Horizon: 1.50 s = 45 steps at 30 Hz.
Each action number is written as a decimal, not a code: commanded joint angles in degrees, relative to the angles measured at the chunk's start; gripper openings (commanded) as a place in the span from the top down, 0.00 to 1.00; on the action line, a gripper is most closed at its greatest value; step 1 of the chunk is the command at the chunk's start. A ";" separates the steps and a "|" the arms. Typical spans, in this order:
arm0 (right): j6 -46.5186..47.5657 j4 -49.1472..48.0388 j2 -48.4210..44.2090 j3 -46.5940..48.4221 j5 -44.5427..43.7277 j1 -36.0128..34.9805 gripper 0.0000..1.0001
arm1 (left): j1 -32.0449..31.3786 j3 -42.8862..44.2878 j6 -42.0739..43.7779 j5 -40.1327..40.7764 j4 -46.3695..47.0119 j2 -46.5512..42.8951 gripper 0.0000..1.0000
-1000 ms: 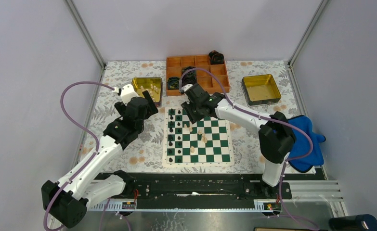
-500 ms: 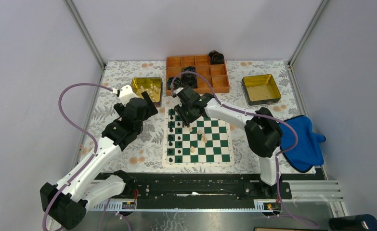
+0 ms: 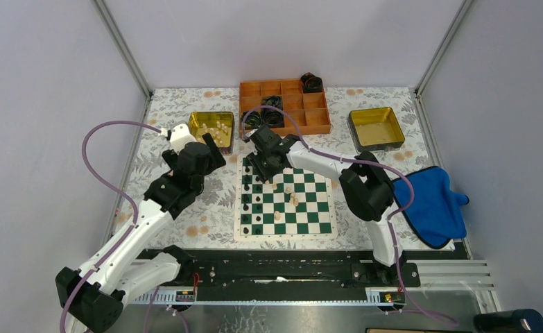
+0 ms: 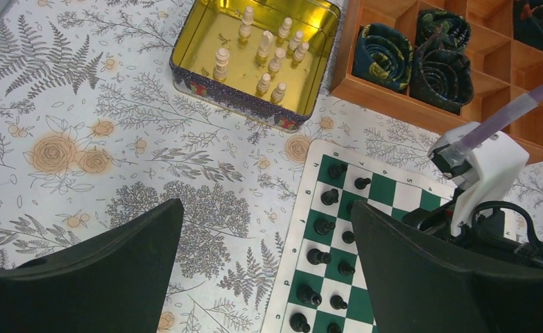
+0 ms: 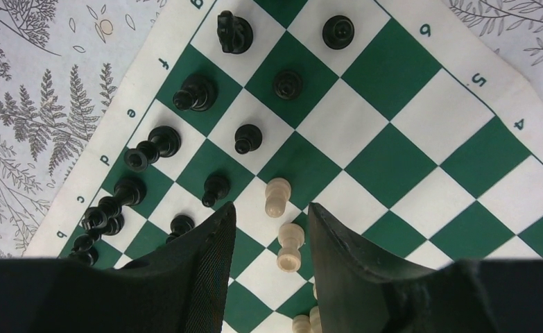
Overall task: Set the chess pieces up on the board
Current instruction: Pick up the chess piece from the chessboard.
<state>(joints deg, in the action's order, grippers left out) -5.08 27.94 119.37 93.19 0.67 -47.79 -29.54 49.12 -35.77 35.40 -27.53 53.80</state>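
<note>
The green and white board (image 3: 303, 208) lies mid-table. Black pieces (image 3: 256, 198) stand in two rows along its left side, and a few cream pieces (image 3: 293, 200) stand scattered near its middle. My right gripper (image 3: 267, 172) hovers open over the board's far-left part. In the right wrist view its fingers (image 5: 272, 208) straddle a cream pawn (image 5: 289, 246) without touching it, and another cream pawn (image 5: 277, 196) stands just beyond. My left gripper (image 4: 267, 208) is open and empty over the tablecloth left of the board (image 4: 393, 194), near the tin (image 4: 206, 76) holding several cream pieces (image 4: 265, 48).
An orange compartment tray (image 3: 317, 123) with black coiled rolls (image 3: 272, 112) stands behind the board. A second yellow-lined tin (image 3: 376, 128) sits at the back right. A blue cloth (image 3: 435, 205) lies at the right. The right arm's wrist (image 4: 483, 173) shows in the left wrist view.
The right arm has swung left, its elbow moving toward the board and its gripper shifting a little left over the board's far-left corner. The left arm has barely moved.
</note>
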 commanded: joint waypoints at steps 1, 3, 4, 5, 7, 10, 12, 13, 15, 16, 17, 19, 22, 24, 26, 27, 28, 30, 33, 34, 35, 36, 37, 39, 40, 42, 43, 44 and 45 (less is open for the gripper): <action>-0.71 -0.15 1.18 2.79 1.25 -0.53 0.51 | -0.25 0.19 1.88 1.38 -0.79 -0.62 0.01; -0.88 -0.12 1.58 2.72 1.41 -0.53 0.51 | -0.26 0.18 2.29 1.49 -0.87 -0.67 0.01; -1.00 -0.09 1.77 2.70 1.44 -0.55 0.51 | -0.26 0.21 2.39 1.58 -1.01 -0.63 0.01; -1.06 -0.04 2.01 2.64 1.44 -0.49 0.51 | -0.26 0.12 2.56 1.60 -0.99 -0.63 0.01; -1.28 -0.18 2.24 2.38 1.57 -0.53 0.52 | -0.26 0.10 2.79 1.69 -1.07 -0.64 0.01; -1.50 -0.34 2.54 2.11 1.55 -0.55 0.53 | -0.25 0.10 3.22 1.69 -1.20 -0.63 0.01; -1.47 -0.48 2.75 1.98 1.47 -0.53 0.54 | -0.26 0.01 3.48 1.69 -1.27 -0.63 0.01; -1.50 -0.52 2.91 2.07 1.40 -0.48 0.56 | -0.26 -0.04 3.59 1.70 -1.27 -0.70 0.01; -1.51 -0.37 3.33 2.38 1.27 -0.47 0.57 | -0.26 -0.08 3.78 1.70 -1.32 -0.71 0.01; -1.48 -0.26 3.51 2.47 1.19 -0.50 0.58 | -0.21 -0.15 3.85 1.69 -1.35 -0.71 0.01; -1.51 -0.30 3.62 2.60 1.18 -0.54 0.59 | -0.25 -0.17 3.94 1.71 -1.37 -0.74 0.01; -1.55 -0.33 3.74 2.70 1.03 -0.54 0.63 | -0.26 -0.17 4.08 1.78 -1.41 -0.78 0.01; -1.60 -0.08 4.06 3.02 0.82 -0.50 0.67 | -0.26 -0.39 4.21 1.86 -1.55 -0.93 0.01; -1.60 0.13 4.11 3.06 0.52 -0.55 0.71 | -0.26 -0.51 4.22 1.95 -1.51 -1.16 0.01; -1.69 0.24 3.98 2.98 -0.11 -0.54 0.77 | -0.26 -0.73 4.22 1.96 -1.64 -1.35 0.01; -1.75 0.23 3.76 2.85 -0.33 -0.50 0.80 | -0.26 -0.78 4.22 2.00 -1.60 -1.40 0.01; -1.77 0.17 3.43 2.66 -0.38 -0.49 0.84 | -0.26 -0.78 4.14 1.96 -1.60 -1.63 0.01; -1.69 0.05 2.67 2.38 -1.89 -0.47 0.92 | -0.26 -0.87 4.06 1.96 -1.65 -1.96 0.01; -1.59 -0.29 0.96 2.09 -3.63 -0.46 0.99 | -0.26 -0.87 3.96 1.89 -1.58 -2.31 0.01; -1.60 -0.32 0.36 2.09 -4.44 -0.54 1.00 | -0.26 -0.83 3.88 1.87 -1.63 -2.30 0.01; -1.61 -0.41 -0.19 2.09 -4.97 -0.53 1.00 | -0.26 -0.75 3.94 1.87 -1.62 -2.36 0.01; -1.56 -0.41 -0.85 2.15 -5.46 -0.51 1.00 | -0.26 -0.66 3.95 1.93 -1.65 -2.40 0.01; -1.59 -0.43 -1.54 2.13 -6.06 -0.53 1.00 | -0.26 -0.55 3.88 1.95 -1.61 -2.35 0.01; -1.68 -0.43 -2.99 2.26 -7.52 -0.51 1.00 | -0.26 -0.36 3.86 1.88 -1.41 -2.33 0.01; -1.76 -0.39 -3.65 2.26 -8.17 -0.54 1.00 | -0.26 -0.28 3.86 1.79 -1.26 -2.28 0.01; -1.84 -0.10 -4.85 2.39 -9.81 -0.48 1.00 | -0.26 -0.08 4.02 1.34 -0.71 -2.05 0.01; -2.01 0.20 -5.38 2.49 -10.87 -0.51 1.00 | -0.26 0.06 4.04 1.15 -0.48 -1.85 0.01; -2.14 0.37 -5.83 2.48 -12.16 -0.47 1.00 | -0.26 0.21 4.11 0.97 -0.34 -1.59 0.01; -2.36 0.72 -6.36 2.40 -13.41 -0.14 1.00 | -0.26 0.37 4.13 0.81 -0.18 -1.18 0.01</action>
<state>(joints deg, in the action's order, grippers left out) -6.55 28.01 118.96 93.71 -6.76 -47.90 -29.54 48.71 -32.45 35.42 -29.10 52.21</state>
